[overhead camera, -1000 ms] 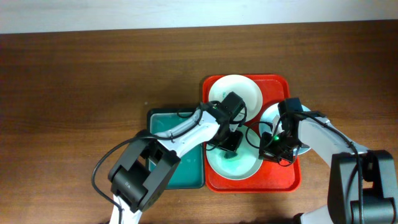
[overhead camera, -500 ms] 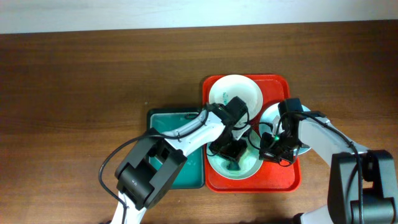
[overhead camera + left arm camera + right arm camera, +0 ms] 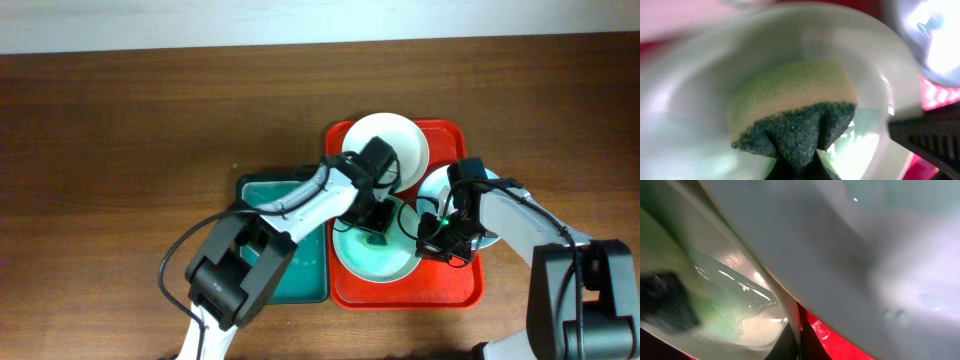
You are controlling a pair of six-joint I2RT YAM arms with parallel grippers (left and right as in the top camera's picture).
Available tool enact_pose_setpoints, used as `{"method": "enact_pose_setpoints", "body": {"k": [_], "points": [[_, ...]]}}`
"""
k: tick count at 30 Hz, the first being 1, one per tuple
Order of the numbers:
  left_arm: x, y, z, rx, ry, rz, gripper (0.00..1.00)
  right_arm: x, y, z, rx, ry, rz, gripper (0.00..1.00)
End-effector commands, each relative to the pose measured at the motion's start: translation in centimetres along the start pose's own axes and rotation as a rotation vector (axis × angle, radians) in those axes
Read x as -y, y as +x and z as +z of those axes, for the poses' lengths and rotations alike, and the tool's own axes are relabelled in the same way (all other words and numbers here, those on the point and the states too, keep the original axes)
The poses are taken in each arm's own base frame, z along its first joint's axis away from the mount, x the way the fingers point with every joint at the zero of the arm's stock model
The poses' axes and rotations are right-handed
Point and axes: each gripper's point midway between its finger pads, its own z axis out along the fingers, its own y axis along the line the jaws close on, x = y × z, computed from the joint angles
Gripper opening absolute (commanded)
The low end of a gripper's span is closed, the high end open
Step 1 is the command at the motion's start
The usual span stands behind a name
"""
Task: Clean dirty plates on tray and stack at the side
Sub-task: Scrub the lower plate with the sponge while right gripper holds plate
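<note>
The red tray holds three plates. The front plate looks teal-smeared across its bowl. My left gripper is shut on a sponge and presses it into that plate. In the left wrist view the sponge shows pale foam over a dark green pad, pinched between my fingers. My right gripper is shut on the front plate's right rim; the right wrist view shows the fingers clamped on the rim beside the smear. A white back plate and a right plate are partly hidden by my arms.
A dark green sponge tray lies just left of the red tray, under my left arm. The brown wooden table extends to the left and behind. The right plate lies partly beneath my right gripper.
My left gripper has drawn the sponge from the front of the plate toward its back edge. My right gripper has stayed put on the rim.
</note>
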Motion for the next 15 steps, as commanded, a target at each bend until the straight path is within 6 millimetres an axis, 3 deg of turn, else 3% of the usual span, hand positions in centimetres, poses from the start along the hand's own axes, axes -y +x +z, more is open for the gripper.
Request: {"method": "enact_pose_setpoints", "body": {"k": [1,5,7,8,9,10,14,15], "points": [[3.5,2.8,2.6,-0.106,0.095,0.088,0.00,1.3,-0.3,0.4,0.009,0.060,0.017,0.04],[2.2,4.0,1.8,-0.168,0.107,0.045,0.00,1.3,-0.2,0.4,0.008,0.060,0.018,0.04],[-1.0,3.8,1.5,-0.160,-0.025,0.016,0.00,1.3,-0.1,0.4,0.004,0.061,0.019,0.04],[-4.2,3.7,1.0,-0.151,-0.181,-0.031,0.00,1.3,-0.1,0.4,0.002,0.062,0.019,0.04],[-7.2,3.5,-0.2,-0.129,-0.340,-0.066,0.00,1.3,-0.1,0.4,0.002,0.062,0.017,0.04],[-8.5,3.3,-1.6,-0.106,-0.426,-0.102,0.00,1.3,-0.1,0.4,0.001,0.062,0.017,0.04],[-6.4,1.4,-6.5,0.040,-0.412,-0.124,0.00,1.4,0.0,0.4,-0.002,0.063,0.018,0.04],[-5.4,0.8,-9.1,0.106,-0.388,-0.128,0.00,1.4,0.1,0.4,-0.005,0.065,0.019,0.04]]}}
